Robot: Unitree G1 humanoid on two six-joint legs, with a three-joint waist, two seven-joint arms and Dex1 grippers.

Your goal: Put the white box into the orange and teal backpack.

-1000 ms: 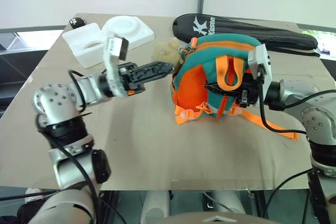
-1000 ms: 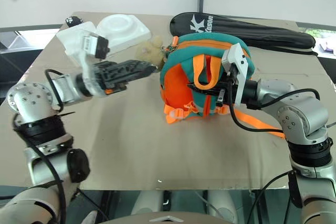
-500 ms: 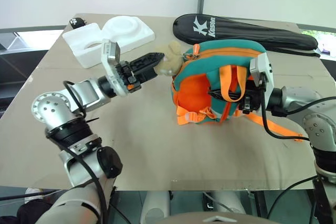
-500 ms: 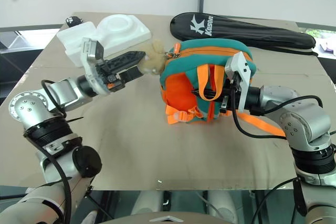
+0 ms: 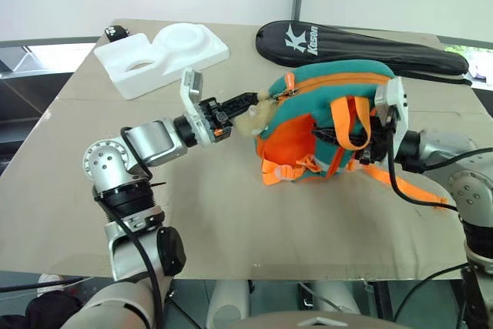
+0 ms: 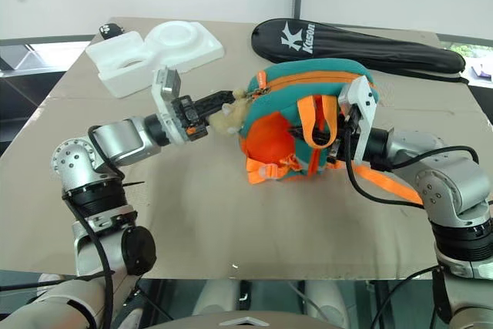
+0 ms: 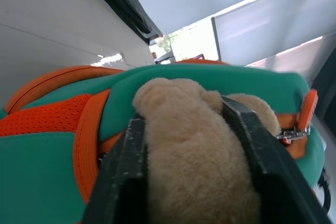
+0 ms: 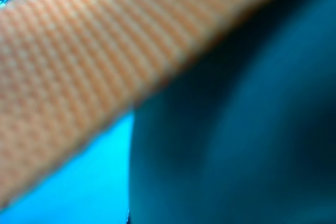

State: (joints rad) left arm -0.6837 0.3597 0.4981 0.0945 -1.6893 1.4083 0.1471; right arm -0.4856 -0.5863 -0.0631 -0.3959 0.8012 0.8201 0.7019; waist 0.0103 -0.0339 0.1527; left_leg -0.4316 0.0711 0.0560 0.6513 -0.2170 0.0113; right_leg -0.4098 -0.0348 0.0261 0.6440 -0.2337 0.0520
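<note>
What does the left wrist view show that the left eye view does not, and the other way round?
The left wrist view adds the close detail: the left gripper has its black fingers pressed on both sides of the beige plush charm.
The left eye view adds the table, the white foam tray, the black racket bag and the right gripper at the orange straps of the orange and teal backpack.
Both share the backpack, the charm and the left gripper.
</note>
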